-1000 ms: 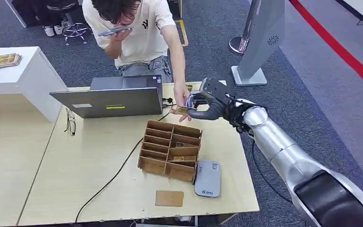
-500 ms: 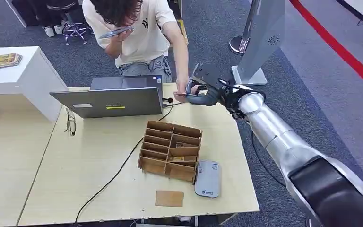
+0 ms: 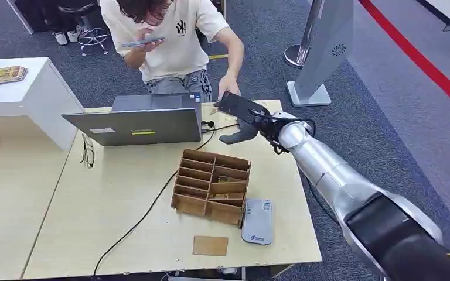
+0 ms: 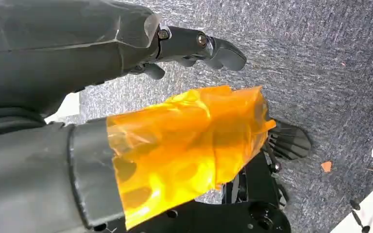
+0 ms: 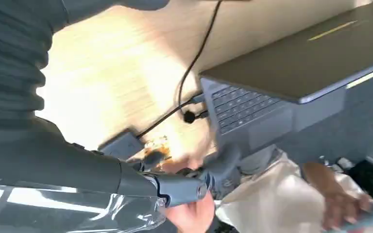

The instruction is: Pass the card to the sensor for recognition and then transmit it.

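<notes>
My right hand (image 3: 238, 114) reaches over the table's far edge to the seated person's hand (image 3: 228, 88), which touches its fingertips. A tan sliver of the card (image 3: 214, 106) shows at those fingertips, and my thumb hangs apart below. Who holds the card is unclear. The right wrist view is blurred: my fingers (image 5: 184, 187) lie over the person's hand (image 5: 192, 216), with a brownish card (image 5: 154, 151) beside them. The grey sensor (image 3: 257, 220) lies near the table's front right. My left hand (image 4: 126, 97) hangs over carpet, fingers apart, holding nothing.
A wooden divided box (image 3: 212, 186) stands mid-table beside the sensor, and a second brown card (image 3: 210, 245) lies near the front edge. An open laptop (image 3: 135, 120), glasses (image 3: 87, 151) and a black cable (image 3: 146, 211) lie to the left. A white cabinet (image 3: 29, 93) stands further left.
My right hand has moved away from me and leftward, still at the table's far edge. The person has sat up and still meets it with a hand.
</notes>
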{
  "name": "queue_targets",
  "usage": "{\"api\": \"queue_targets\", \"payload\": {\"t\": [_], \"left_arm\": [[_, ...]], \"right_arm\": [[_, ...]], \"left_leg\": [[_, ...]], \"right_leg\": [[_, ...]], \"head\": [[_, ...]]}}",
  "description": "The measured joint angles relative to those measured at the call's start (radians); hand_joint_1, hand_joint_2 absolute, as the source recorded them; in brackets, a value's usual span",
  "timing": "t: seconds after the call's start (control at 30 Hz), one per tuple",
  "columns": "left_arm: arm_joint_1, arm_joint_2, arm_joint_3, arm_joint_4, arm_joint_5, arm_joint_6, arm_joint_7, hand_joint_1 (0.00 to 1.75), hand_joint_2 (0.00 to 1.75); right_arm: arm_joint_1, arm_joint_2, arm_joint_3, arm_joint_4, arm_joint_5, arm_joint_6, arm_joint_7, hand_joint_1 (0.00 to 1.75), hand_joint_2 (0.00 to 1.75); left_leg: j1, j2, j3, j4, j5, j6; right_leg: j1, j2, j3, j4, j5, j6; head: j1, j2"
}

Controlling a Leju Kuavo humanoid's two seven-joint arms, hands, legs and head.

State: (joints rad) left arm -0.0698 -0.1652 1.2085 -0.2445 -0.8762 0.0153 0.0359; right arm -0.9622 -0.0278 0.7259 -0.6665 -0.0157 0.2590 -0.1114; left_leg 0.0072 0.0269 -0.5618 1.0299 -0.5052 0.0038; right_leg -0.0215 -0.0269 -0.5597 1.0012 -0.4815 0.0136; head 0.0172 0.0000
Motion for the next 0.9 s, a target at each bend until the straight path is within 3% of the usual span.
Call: {"api": "queue_targets", "payload": {"t": [0.03, 0.07, 0.47, 0.67, 0.9], "left_arm": [[0.000, 0.000, 0.000, 0.000, 0.000, 0.000, 0.000, 0.00, 0.00], [0.000, 0.000, 0.000, 0.000, 0.001, 0.000, 0.000, 0.00, 0.00], [0.002, -0.015, 0.000, 0.000, 0.008, 0.006, -0.016, 0.00, 0.00], [0.003, -0.023, 0.000, 0.000, 0.013, 0.013, -0.018, 0.00, 0.00], [0.004, -0.029, 0.000, 0.000, 0.032, 0.024, -0.024, 0.00, 0.00]], "right_arm": [[0.010, 0.000, -0.004, -0.009, -0.008, 0.000, -0.007, 0.00, 1.75], [0.022, 0.000, -0.009, -0.019, -0.019, 0.000, -0.015, 0.00, 0.00], [0.335, -0.031, -0.220, -0.390, -0.244, 0.067, -0.140, 0.00, 0.00], [0.461, -0.040, -0.303, -0.552, -0.289, 0.098, -0.157, 0.00, 0.00], [0.646, -0.061, -0.380, -0.729, -0.381, 0.187, -0.196, 0.00, 0.00]], "left_leg": [[0.000, 0.000, 0.000, 0.000, 0.000, 0.000], [0.000, 0.000, 0.000, 0.000, 0.000, 0.000], [0.000, -0.001, 0.005, 0.000, 0.000, 0.000], [0.000, -0.001, 0.005, 0.000, 0.000, 0.000], [0.000, -0.001, 0.004, 0.000, 0.000, 0.000]], "right_leg": [[0.000, 0.000, 0.000, 0.000, 0.000, 0.000], [0.000, 0.000, 0.000, 0.000, 0.000, 0.000], [0.000, -0.001, -0.002, -0.001, 0.000, 0.000], [0.000, -0.001, -0.003, 0.000, 0.000, 0.000], [0.000, -0.002, -0.003, -0.001, 0.000, 0.000]], "head": [[-0.001, 0.000], [0.000, 0.000], [0.000, 0.000], [0.000, 0.000], [0.000, 0.000]]}}
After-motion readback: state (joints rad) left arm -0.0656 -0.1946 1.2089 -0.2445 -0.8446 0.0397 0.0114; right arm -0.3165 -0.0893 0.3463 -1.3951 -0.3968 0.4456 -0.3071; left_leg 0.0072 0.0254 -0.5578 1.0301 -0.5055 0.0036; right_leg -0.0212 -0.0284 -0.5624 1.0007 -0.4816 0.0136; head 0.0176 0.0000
